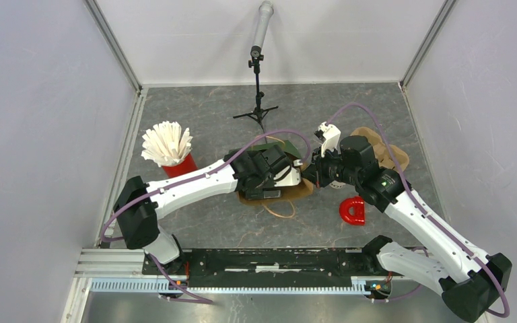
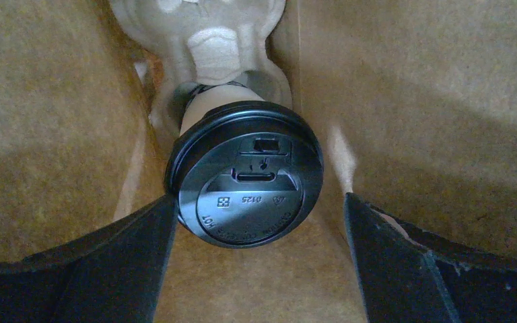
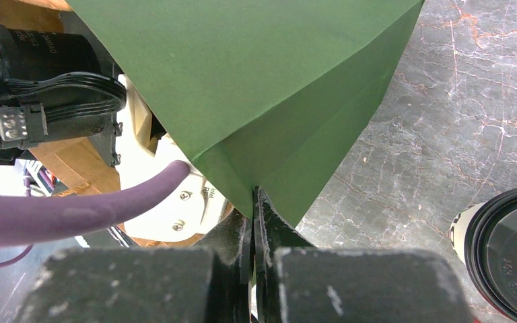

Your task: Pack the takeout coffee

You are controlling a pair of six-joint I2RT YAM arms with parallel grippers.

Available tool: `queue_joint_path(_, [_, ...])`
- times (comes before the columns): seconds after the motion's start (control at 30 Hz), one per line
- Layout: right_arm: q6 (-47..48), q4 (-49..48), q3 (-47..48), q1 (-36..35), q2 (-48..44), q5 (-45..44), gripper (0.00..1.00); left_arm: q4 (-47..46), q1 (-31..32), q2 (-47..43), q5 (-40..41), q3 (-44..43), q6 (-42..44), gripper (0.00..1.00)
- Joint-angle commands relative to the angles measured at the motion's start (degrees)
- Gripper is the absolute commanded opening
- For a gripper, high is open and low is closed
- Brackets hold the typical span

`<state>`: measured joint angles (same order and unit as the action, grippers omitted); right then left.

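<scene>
Qty 2 takeout coffee [image 2: 246, 178]: 1 in pulp carrier [image 2: 219, 40] inside green paper bag [image 3: 256, 87], L gripper [image 2: 259, 202] jaws apart astride; second cup [image 3: 505, 259] on tabletop [image 3: 444, 101]. R gripper [image 3: 254, 205] jaws clamped on bag edge.

Just ahead of the left gripper [image 2: 259, 202], the black lid [image 2: 244, 173] of the takeout coffee [image 2: 209, 111] bears embossed figures that read roughly 0125, upside down, beside a small triangle mark; its curved rim lettering is too faint to read.
</scene>
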<state>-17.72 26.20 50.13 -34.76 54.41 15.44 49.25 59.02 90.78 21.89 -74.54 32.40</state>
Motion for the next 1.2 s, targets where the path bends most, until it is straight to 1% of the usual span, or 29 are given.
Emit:
queue_joint_path(0.0, [0.1, 0.0, 0.1, -0.2, 0.0, 0.7, 0.00, -0.1, 0.4, -2.3, -0.5, -2.9, -2.7, 0.99])
queue_joint_path(0.37, [0.0, 0.2, 0.0, -0.2, -0.2, 0.6, 0.00, 1.0, 0.5, -1.9, -0.9, -4.1, -3.4, 1.00])
queue_joint_path(0.67, [0.0, -0.1, -0.3, -0.2, 0.0, 0.9, 0.00, 2.6, 1.1, -2.4, -1.8, -5.1, -3.7, 0.96])
queue_joint_path(1.0, [-0.1, -0.4, -0.2, -0.2, 0.2, 1.2, 0.00, 3.8, 1.5, -2.8, -2.0, -5.7, -4.1, 0.89])
queue_joint_path(1.17, [0.0, -0.4, 0.0, -0.2, 0.1, 1.1, 0.00, 4.4, 1.7, -2.6, -2.6, -5.6, -4.8, 0.82])
